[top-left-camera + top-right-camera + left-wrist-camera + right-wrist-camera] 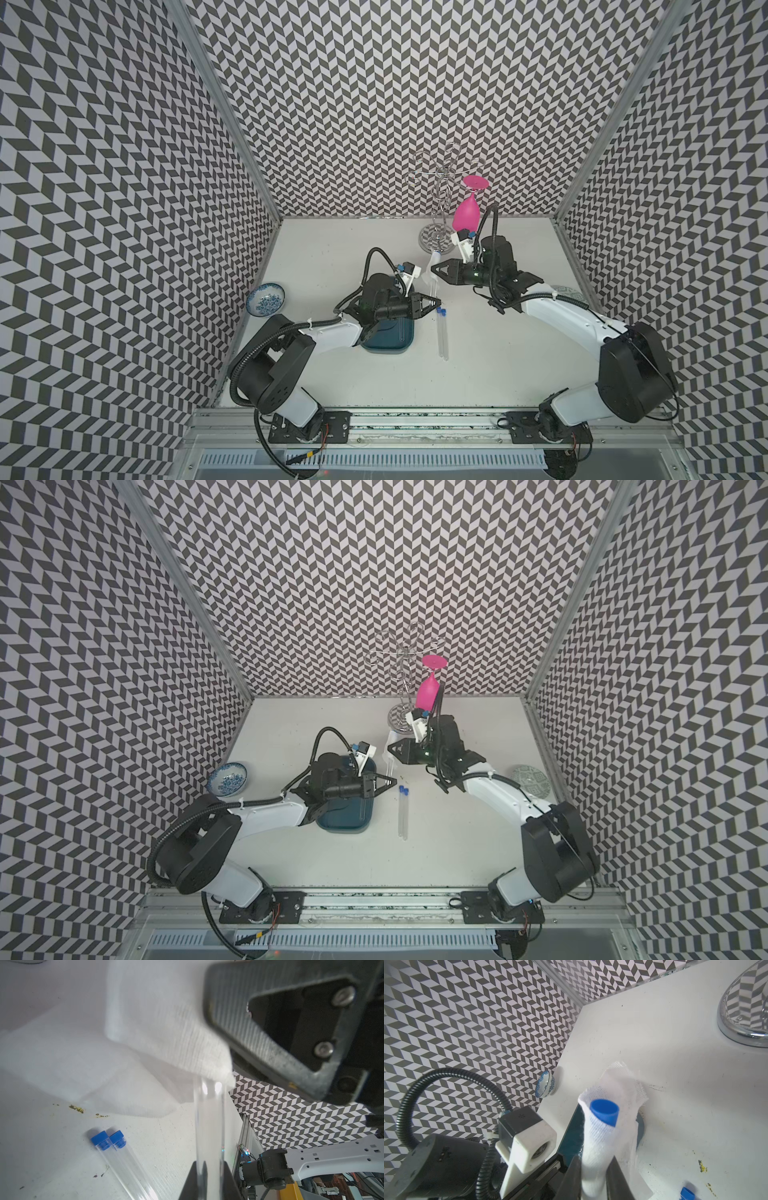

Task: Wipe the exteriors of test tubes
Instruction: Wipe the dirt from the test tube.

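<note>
My left gripper [434, 305] [209, 1180] is shut on the lower end of a clear test tube [209, 1126], which rises toward my right gripper [432, 271] [592, 1178]. The right gripper is shut on a white cloth [602, 1147] [166, 1032] wrapped around the tube's upper end. The tube's blue cap [604, 1111] pokes out of the cloth. Two more test tubes [442, 332] [402, 812] lie side by side on the table just right of the left gripper, their blue caps [108, 1139] pointing to the back.
A teal tray [386, 338] [345, 818] lies under the left wrist. A chrome wire rack [436, 237] with a hanging pink glass [465, 212] stands behind the right gripper. A blue-and-white bowl [266, 299] sits at the left wall, a patterned plate [532, 781] at the right.
</note>
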{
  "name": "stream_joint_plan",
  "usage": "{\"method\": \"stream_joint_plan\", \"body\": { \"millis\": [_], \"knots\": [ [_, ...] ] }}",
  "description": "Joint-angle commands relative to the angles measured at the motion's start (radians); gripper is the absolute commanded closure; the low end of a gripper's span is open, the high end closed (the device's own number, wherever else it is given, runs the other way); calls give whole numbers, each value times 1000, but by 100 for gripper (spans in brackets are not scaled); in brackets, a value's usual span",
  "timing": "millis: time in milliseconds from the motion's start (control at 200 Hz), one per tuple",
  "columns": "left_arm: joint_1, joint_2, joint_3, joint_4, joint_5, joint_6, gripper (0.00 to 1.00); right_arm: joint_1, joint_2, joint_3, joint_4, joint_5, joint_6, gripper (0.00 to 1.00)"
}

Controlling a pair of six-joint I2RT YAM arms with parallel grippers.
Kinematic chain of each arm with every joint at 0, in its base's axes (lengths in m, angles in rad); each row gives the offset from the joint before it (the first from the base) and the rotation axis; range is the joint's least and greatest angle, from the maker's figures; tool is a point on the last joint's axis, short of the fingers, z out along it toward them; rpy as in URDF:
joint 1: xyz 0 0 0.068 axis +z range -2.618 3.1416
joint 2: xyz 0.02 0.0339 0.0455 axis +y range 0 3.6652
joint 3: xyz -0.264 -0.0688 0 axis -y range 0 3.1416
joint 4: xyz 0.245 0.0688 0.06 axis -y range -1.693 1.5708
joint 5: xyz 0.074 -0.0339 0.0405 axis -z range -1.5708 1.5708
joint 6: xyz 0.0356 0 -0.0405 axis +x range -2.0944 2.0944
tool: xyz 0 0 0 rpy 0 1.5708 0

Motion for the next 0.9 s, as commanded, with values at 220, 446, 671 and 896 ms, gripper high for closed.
{"method": "stream_joint_plan", "body": {
  "millis": [220, 446, 671, 896],
  "knots": [
    [-11, -27, -15, 55, 75, -25, 86, 10, -27, -68, 106, 24, -2, 79],
    [0, -21, -18, 69, 74, -33, 86, 102, -123, -269, 187, 42, 82, 79],
    [2, -15, -18, 67, 83, -33, 86, 101, -84, -229, 205, 38, 66, 79],
    [2, -31, -20, 52, 83, -23, 86, 24, 58, -8, 159, -26, 1, 79]
  ]
}}
